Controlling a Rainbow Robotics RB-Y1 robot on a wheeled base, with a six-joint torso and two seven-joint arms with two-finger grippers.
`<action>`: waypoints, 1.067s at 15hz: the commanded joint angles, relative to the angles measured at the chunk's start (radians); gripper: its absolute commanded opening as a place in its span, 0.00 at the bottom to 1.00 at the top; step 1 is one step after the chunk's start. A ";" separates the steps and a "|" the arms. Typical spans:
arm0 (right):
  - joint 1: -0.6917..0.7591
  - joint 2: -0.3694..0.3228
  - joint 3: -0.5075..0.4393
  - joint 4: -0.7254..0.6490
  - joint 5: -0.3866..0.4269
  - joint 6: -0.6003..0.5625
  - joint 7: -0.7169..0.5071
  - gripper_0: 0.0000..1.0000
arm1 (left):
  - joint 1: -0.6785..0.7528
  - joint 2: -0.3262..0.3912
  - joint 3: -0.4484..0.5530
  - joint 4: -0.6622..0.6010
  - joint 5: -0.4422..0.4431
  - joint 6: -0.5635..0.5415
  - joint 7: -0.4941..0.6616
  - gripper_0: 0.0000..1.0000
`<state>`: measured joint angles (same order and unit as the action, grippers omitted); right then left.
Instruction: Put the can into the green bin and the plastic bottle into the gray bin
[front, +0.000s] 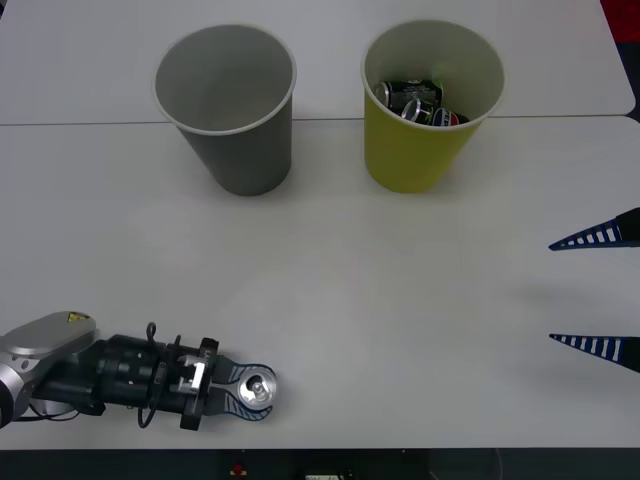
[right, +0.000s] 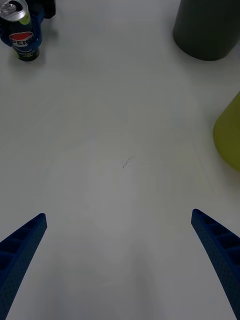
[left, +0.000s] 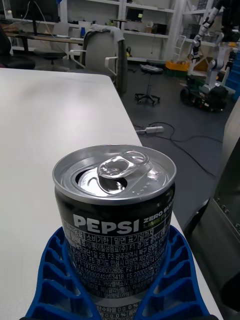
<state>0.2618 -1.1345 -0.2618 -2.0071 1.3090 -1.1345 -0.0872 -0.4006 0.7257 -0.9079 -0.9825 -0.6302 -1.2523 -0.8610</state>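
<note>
Robotics lab (shelving (left: 100, 15), another robot (left: 207, 75)).

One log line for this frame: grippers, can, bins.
left gripper: fingers shut on can, near table edge | right gripper: open, idle at right | yellow-green bin: holds cans | gray bin: upright

A white table (front: 330, 300) filled the front view, with a seam running across it near its far edge where a second tabletop (front: 80, 60) adjoined. Beyond the table's edge, the left wrist view showed a workshop room: an office chair (left: 102, 52) with a gray garment draped over its back, a rolling stool (left: 148, 85), and shelving (left: 145, 22) along the back wall. Cables (left: 165, 135) trailed across the gray floor (left: 175, 150). Another robot (left: 207, 75) stood farther off beside the shelves.
</note>
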 joint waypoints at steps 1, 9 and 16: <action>0.000 0.000 0.000 0.000 0.000 0.000 0.000 1.00 | 0.013 0.049 0.020 -0.113 -0.042 0.054 0.097 0.00; 0.000 0.000 0.000 0.000 0.000 0.000 0.000 1.00 | 0.167 0.135 0.374 -0.532 -0.407 0.090 0.629 0.00; 0.000 0.000 0.000 0.000 0.000 0.000 0.000 1.00 | 0.215 0.155 0.567 -0.909 -0.729 0.169 1.284 0.00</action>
<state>0.2618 -1.1345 -0.2618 -2.0071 1.3090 -1.1345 -0.0873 -0.1857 0.8792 -0.3512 -1.8534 -1.3223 -1.0961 0.3528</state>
